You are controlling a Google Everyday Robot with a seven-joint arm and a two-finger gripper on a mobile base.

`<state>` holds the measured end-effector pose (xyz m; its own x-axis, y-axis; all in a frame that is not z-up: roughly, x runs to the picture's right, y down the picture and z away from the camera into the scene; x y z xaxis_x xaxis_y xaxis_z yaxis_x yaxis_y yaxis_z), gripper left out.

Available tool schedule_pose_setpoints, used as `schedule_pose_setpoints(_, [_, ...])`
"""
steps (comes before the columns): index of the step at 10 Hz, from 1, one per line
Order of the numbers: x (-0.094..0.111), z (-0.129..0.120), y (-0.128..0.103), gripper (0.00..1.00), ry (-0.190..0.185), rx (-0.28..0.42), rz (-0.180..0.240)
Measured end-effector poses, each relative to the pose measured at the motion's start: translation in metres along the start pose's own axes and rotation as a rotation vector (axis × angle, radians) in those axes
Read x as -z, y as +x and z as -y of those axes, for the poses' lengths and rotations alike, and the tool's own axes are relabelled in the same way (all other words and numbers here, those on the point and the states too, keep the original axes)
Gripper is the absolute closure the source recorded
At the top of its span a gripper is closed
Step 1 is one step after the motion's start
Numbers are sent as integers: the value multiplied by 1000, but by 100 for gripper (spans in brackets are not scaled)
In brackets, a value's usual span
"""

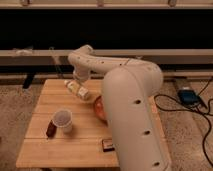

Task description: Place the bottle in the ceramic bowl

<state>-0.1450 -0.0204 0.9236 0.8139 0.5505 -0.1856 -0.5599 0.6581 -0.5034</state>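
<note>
The bottle (pixel 76 89), small and pale with a yellowish band, lies tilted over the back left part of the wooden table (pixel 45 150). My gripper (pixel 80 79) is right above it at the end of the white arm; whether it touches the bottle I cannot tell. The ceramic bowl (pixel 98 107) shows only as an orange-red sliver to the right of the bottle. The thick forearm in the foreground hides the rest of it.
A white paper cup (pixel 62 120) stands at the table's left middle, with a small dark red-brown item (pixel 50 129) beside it. A dark flat packet (pixel 107 145) lies near the front edge. Cables and a blue box (pixel 186 95) lie on the floor to the right.
</note>
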Motion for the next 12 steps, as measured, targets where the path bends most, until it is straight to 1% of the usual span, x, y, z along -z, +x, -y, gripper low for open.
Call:
schedule_pose_setpoints(2, [-42,16,-12,20,17,10,9])
schedule_pose_setpoints(3, [-62,15,-21,20,24,22,10])
schedule_pose_setpoints(4, [-76,11,-33,20,27,30,16])
schedule_pose_setpoints(5, [-85,6,-43,20,23,34,23])
schedule_pose_setpoints(6, [-87,7,-46,24,26,38,23])
schedule_pose_setpoints(8, [-83,4,-46,41,18,39,18])
schedule_pose_setpoints(9, [-74,1,-48,53,13,40,20])
schedule_pose_setpoints(10, [-61,1,-44,63,14,36,12])
schedule_pose_setpoints(11, [-49,1,-41,72,16,32,10])
schedule_pose_setpoints(12, [-31,2,-36,82,27,33,4])
